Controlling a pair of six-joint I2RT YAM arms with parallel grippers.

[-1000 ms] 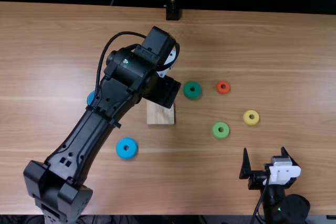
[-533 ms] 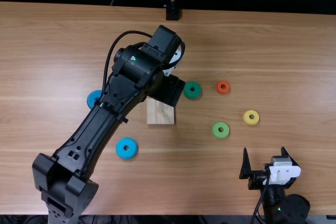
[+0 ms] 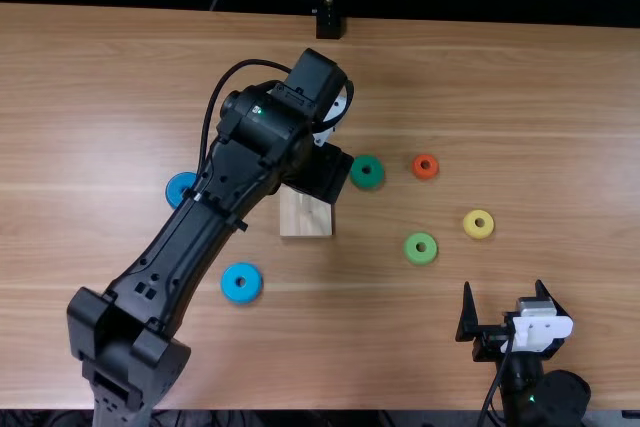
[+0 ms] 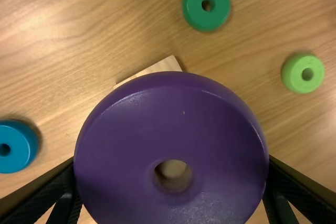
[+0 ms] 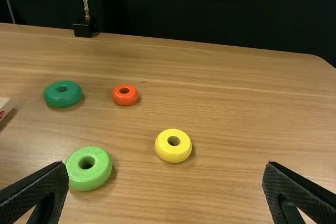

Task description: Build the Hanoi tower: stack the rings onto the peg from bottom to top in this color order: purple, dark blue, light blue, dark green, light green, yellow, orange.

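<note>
The purple ring (image 4: pixel 121 150) is clamped by the left gripper (image 3: pixel 318 171) near the wooden base (image 3: pixel 306 217); toward its four o'clock, the right gripper (image 3: pixel 504 287) is spread open.

Purple ring (image 4: pixel 170 135) gripped between 2 black fingers (image 4: pixel 299 184), partly covering wooden block (image 4: pixel 167 66).

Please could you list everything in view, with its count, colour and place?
Purple ring: one, between the left pincer's fingers
Blue rings: two, left of the base
Dark green ring: one, right of the base
Orange ring: one, right of dark green
Light green ring: one, nearer than dark green
Yellow ring: one, right of light green
Base: one, pale wood, partly under the left arm
Table: one, light brown
Stand: one, black, far edge
Pincers: two, black; right open, near right
</note>
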